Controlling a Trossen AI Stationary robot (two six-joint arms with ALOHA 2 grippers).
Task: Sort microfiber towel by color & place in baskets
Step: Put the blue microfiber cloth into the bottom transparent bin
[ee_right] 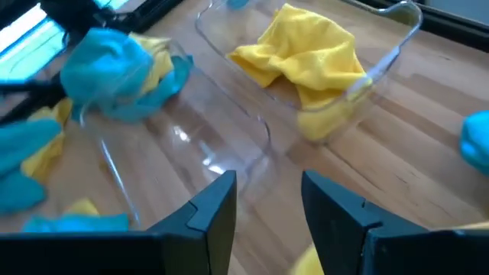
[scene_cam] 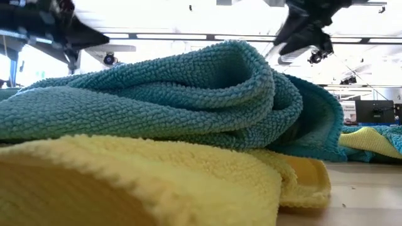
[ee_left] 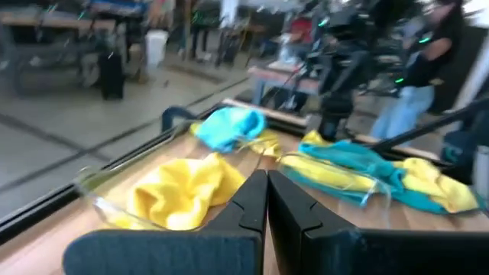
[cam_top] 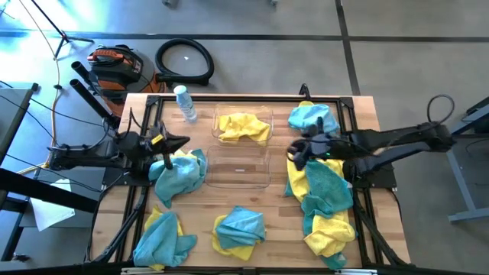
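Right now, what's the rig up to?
Sorting towels by color into two clear baskets. The far basket holds one yellow towel; the near basket looks empty. The left end effector is shut, above a teal towel beside the near basket. The right end effector is open, holding nothing, over the right-hand pile.

The overhead cam looks straight down on the whole tabletop (cam_top: 252,206). The low one sits at surface level, jammed right against a teal towel (scene_cam: 188,94). Each wrist cam peers past its own fingers, and both catch the basket (ee_left: 114,200) holding a yellow towel (ee_right: 306,53), from opposite sides.
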